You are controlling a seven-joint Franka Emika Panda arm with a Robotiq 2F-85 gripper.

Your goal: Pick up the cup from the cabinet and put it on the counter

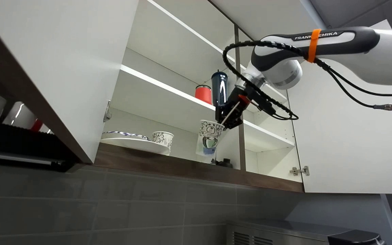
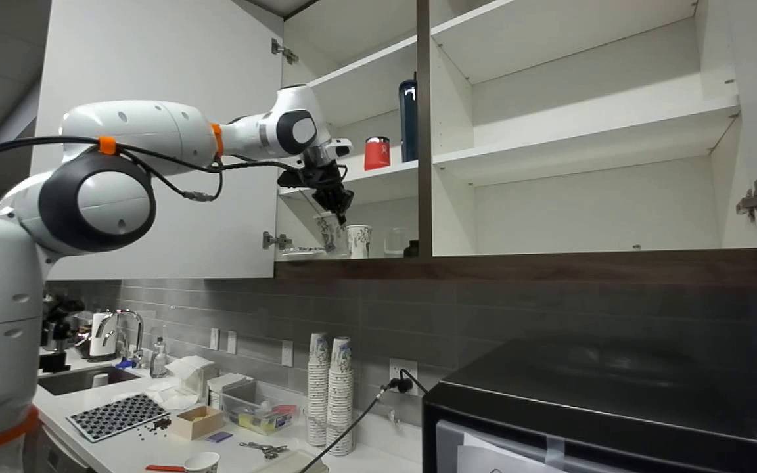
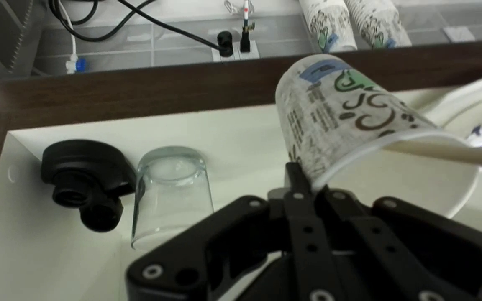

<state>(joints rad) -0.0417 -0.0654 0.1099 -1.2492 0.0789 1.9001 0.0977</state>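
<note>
The cup (image 3: 343,108) is held at its rim by your gripper (image 3: 315,184): the fingers (image 3: 301,213) pinch the wall, one tip outside it and the other, as far as the wrist view shows, inside the mouth. In both exterior views it hangs by the opening of the cabinet (image 1: 182,168), mouth up and leaning a little; how far its base stands out past the dark front edge (image 3: 149,90), you cannot tell.

What your next move turns on is the base. The long axis runs down and away from the fingertips, so nearly all the body hangs below your grasp and should meet an obstacle before the fingers do. I'd draw it outward first, then lower it toward the counter (image 2: 129,450), which lies below the cabinet.

As for the cup against the fingers, it touches them only at the rim, with most of its mouth off to one side of the tips, so it may swing or crumple. A thin stick (image 3: 454,153) leans out of the mouth and could snag. Another cup (image 1: 163,137) with similar markings stands beside the plate (image 1: 148,145), apart from yours.
</note>
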